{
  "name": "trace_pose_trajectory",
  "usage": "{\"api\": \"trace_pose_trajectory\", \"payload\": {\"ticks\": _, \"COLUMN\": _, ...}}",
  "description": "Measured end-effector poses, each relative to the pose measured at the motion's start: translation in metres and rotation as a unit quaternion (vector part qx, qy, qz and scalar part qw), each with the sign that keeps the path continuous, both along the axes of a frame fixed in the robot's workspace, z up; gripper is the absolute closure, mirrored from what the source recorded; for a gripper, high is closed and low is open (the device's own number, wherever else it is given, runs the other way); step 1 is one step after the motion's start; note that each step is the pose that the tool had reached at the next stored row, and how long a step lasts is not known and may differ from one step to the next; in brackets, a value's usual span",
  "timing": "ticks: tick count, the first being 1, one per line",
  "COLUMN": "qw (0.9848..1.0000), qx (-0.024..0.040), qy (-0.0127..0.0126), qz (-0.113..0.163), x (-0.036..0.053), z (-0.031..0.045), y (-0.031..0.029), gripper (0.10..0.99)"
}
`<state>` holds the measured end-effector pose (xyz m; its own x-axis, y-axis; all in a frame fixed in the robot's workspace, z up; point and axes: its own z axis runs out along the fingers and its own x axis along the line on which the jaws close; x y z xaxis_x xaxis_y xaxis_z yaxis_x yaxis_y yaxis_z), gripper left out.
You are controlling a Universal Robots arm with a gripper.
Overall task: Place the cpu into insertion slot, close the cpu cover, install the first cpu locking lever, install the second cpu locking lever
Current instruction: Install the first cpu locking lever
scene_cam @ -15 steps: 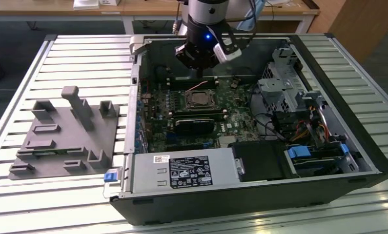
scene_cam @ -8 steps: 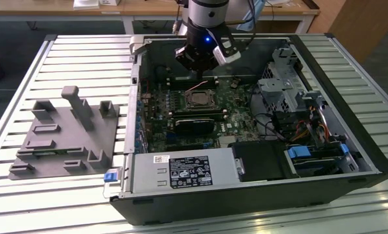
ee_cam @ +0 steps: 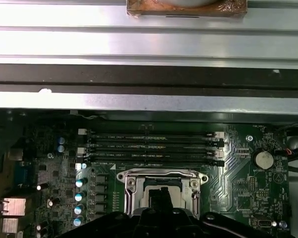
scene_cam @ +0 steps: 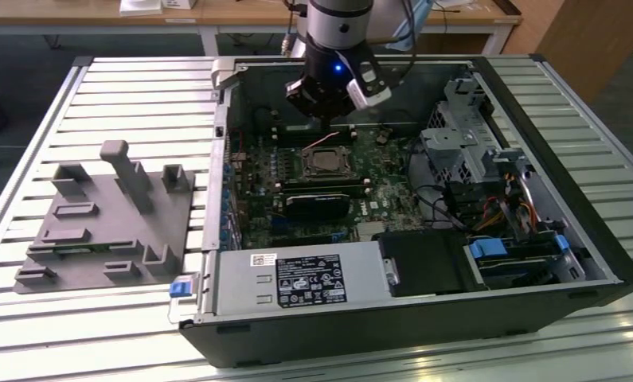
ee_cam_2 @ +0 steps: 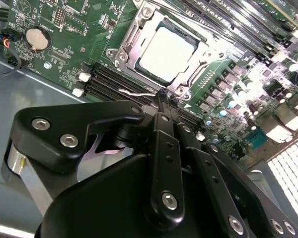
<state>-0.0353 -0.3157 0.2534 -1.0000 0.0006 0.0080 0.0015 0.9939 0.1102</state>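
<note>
Cpu, small silver-grey square chip point(ee_cam_2: 166, 49), seated in black-and-silver-rimmed insertion slot point(ee_cam_2: 117, 56), thin silver frame cpu cover point(ee_cam_2: 139, 34) down; black gripper point(ee_cam_2: 165, 99), fingers together, beside the slot's apparently unlatched wire locking lever point(ee_cam_2: 134, 92).

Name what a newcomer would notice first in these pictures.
The open computer case on the slatted table stands out first, with the robot arm poised above it. In the second wrist view the silver cpu gleams, framed by the cpu cover, just past the gripper.
</note>
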Motion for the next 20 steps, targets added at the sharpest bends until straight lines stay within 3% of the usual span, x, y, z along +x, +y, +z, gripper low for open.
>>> {"api": "trace_pose_trajectory", "payload": {"ticks": 20, "qw": 1.0000, "qx": 0.0000, "qy": 0.0000, "qz": 0.004, "x": 0.0017, "z": -0.0198, "y": 0.0103, "gripper": 0.980}}
